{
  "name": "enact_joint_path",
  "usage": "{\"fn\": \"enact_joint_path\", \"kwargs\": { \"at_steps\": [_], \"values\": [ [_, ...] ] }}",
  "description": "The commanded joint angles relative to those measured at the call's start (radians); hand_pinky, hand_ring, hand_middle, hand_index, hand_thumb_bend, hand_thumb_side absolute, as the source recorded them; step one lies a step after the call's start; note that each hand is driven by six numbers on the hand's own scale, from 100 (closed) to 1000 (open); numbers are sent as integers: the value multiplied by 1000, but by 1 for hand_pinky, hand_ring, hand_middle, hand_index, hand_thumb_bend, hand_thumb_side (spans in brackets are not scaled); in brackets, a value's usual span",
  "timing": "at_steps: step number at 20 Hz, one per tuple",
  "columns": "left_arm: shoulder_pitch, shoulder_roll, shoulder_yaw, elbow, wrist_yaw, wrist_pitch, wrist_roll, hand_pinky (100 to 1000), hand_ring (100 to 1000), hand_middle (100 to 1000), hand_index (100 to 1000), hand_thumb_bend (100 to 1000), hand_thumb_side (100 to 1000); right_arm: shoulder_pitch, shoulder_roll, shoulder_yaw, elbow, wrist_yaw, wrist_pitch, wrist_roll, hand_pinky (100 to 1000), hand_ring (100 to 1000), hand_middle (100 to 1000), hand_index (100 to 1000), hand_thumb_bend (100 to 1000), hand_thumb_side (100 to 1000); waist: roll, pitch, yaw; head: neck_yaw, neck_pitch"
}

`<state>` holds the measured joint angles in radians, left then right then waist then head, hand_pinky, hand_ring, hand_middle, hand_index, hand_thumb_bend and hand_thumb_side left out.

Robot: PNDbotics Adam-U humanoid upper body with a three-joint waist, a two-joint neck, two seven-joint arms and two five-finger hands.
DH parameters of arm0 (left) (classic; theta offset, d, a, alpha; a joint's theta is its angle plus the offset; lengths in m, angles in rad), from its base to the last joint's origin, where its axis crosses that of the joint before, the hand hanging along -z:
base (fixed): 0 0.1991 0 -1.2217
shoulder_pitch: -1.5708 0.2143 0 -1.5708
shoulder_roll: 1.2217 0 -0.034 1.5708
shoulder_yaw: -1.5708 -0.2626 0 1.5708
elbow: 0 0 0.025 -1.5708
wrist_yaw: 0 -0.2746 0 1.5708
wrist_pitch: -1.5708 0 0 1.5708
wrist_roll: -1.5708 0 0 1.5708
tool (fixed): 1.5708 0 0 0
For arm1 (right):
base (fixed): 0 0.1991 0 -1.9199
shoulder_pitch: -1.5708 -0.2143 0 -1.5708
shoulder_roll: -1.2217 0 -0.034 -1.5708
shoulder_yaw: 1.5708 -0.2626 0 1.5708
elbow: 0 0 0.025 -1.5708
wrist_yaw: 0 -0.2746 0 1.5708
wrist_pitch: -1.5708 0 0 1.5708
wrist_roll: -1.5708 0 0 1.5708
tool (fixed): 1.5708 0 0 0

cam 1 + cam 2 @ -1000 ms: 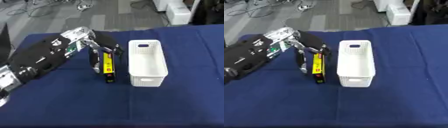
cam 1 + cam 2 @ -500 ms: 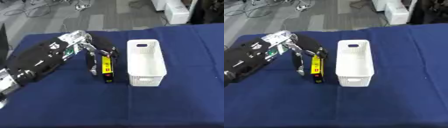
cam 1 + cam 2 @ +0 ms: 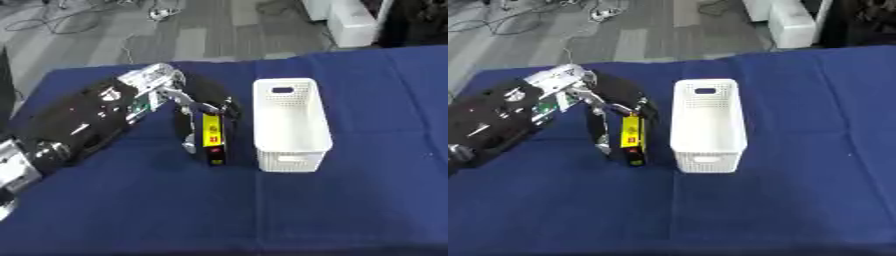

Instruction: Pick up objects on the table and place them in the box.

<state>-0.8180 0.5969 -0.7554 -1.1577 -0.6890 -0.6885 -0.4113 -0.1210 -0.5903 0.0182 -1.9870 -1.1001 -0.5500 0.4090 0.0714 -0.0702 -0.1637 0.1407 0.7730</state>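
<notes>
Just left of the white box (image 3: 291,125), on the blue tablecloth (image 3: 350,200), stands the one object left to move: a narrow yellow-and-black item (image 3: 211,137), long axis running near-to-far, its yellow face turned up and a small red mark partway along it. It sits close beside the box's left wall, apparently not touching it, though the gap is hard to read. The left hand (image 3: 199,111) comes in from the left edge of the scene on a bulky black forearm, and its fingers (image 3: 602,131) are curled down around the object: one long finger runs down the left flank to the cloth, others hook over the far end and right side. I read this as a closed grasp on the item, though whether the pads are actually bearing on it I cannot say for sure. The right hand shows in neither view. Handling judgement: the item looks like a rigid plastic casing (a small tool or meter of some sort, type not identifiable), so it should be stiff, fairly light, not fragile, but smooth-sided and liable to slip or pivot if pinched at one end only. Best hold is across the two long flanks near the middle, so it stays level on the lift. The box is open-topped, perforated and empty, and the transfer is a short move to the right over its rim.
</notes>
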Motion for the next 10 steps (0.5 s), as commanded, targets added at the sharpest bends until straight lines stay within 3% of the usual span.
{"fn": "enact_joint_path", "kwargs": {
  "at_steps": [1,10],
  "values": [
    [-21,22,-2,-32,32,-219,-220,736,750,801,829,646,396,-13,-21,-7,-13,-4,0,0,100,100,100,191,100,1000,-6,-9,1,-9,-3],
    [-31,28,15,-43,53,-219,-260,743,755,796,826,661,390,-12,-22,-8,-13,-5,-1,0,100,100,100,191,100,1000,-6,-10,2,-11,-3]
  ]
}}
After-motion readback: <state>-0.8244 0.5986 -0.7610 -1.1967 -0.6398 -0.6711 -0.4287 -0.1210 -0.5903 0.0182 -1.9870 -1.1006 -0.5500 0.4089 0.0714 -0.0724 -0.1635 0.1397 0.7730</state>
